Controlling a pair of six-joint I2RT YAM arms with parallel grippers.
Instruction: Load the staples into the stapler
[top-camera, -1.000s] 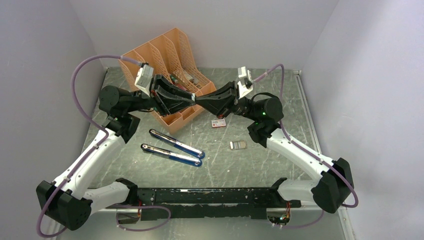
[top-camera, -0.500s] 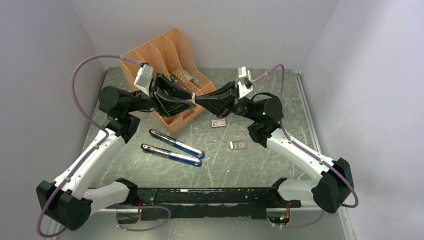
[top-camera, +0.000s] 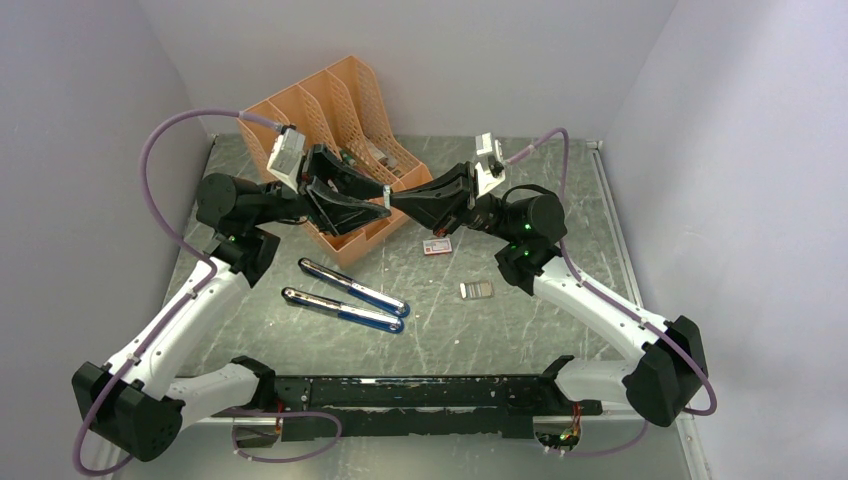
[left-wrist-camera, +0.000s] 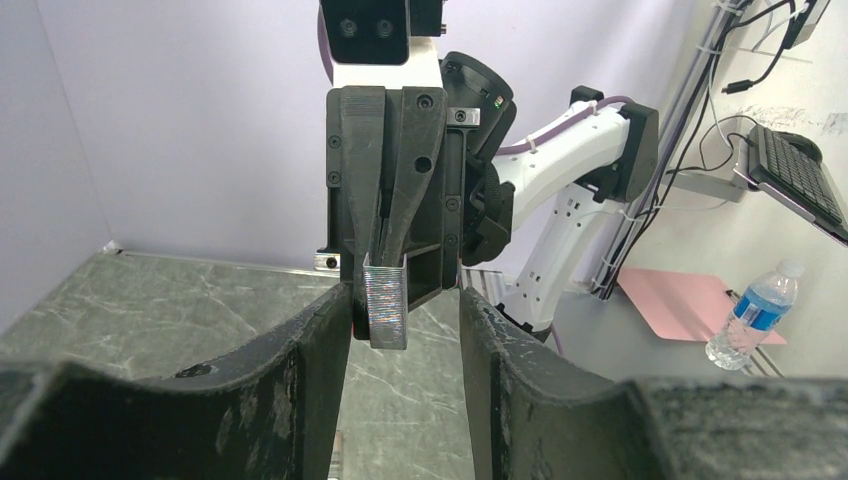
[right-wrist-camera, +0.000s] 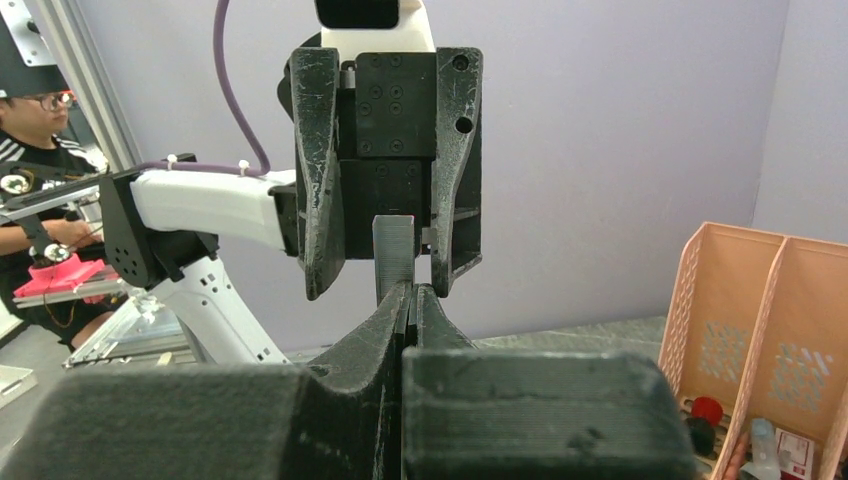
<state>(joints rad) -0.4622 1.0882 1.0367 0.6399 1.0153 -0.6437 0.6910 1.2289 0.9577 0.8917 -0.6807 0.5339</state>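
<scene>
Right gripper (right-wrist-camera: 410, 292) closed on a staple strip (left-wrist-camera: 385, 305) in mid-air beside the orange file organizer (top-camera: 330, 100), left gripper (left-wrist-camera: 405, 300) open, its fingers (left-wrist-camera: 300, 380) flanking the strip without touching, opened stapler (top-camera: 355, 288) lying on the table (top-camera: 520, 330) below

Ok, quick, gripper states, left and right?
Left gripper: open, fingers either side of the staples, not gripping.
Right gripper: shut on the staples.
</scene>
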